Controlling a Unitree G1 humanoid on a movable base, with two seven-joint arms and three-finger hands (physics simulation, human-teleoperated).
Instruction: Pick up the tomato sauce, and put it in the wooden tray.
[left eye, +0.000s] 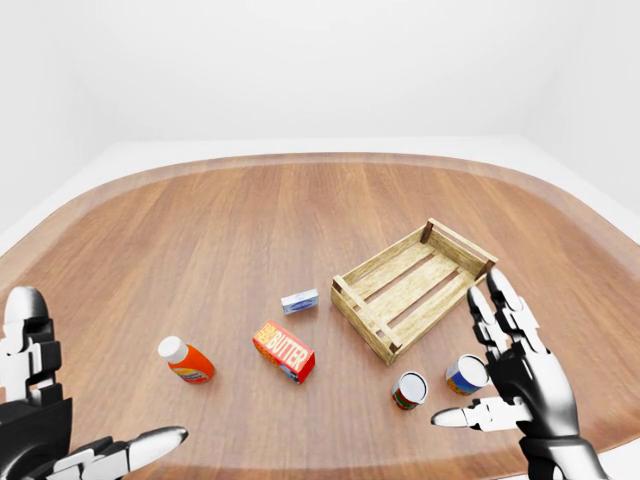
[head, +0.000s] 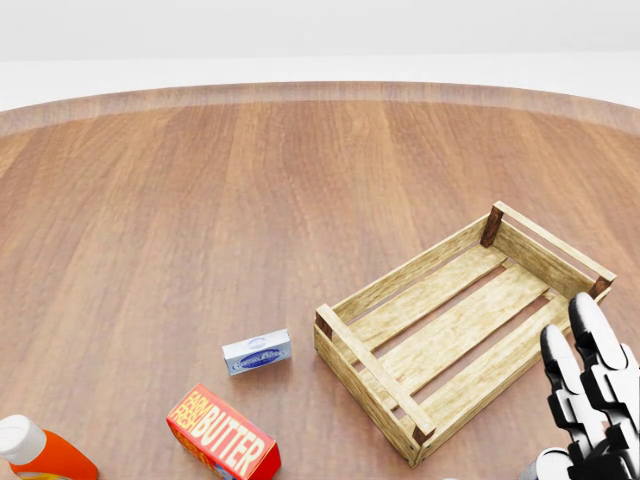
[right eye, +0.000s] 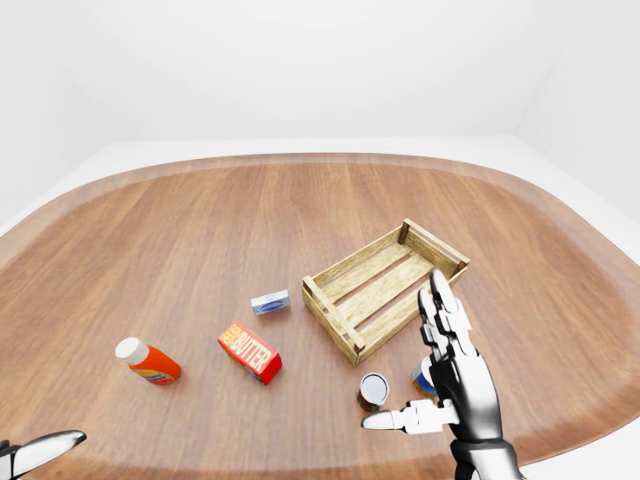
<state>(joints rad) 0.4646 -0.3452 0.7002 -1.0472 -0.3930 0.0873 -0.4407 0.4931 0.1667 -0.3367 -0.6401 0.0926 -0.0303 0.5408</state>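
Right hand (left eye: 520, 370): fingers spread, empty, beside tomato sauce (left eye: 408, 390).
Left hand (left eye: 40, 430): fingers released.
Wooden tray (left eye: 412, 288): empty.

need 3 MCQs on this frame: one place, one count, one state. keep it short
1. Where is the butter box relative to the wooden tray in the left-eye view?
A. lower left of it
B. inside it
C. upper right of it

2. How many cans stand on the table?
A. none
B. two
C. four

3. What state is the right robot hand in?
A. closed on a can
B. closed on the tray rim
C. open, holding nothing

Answers: 1 A, the box lies on the table lower left of the tray. 2 B, a red can and a blue can stand below the tray. 3 C, its fingers are spread beside the blue can.
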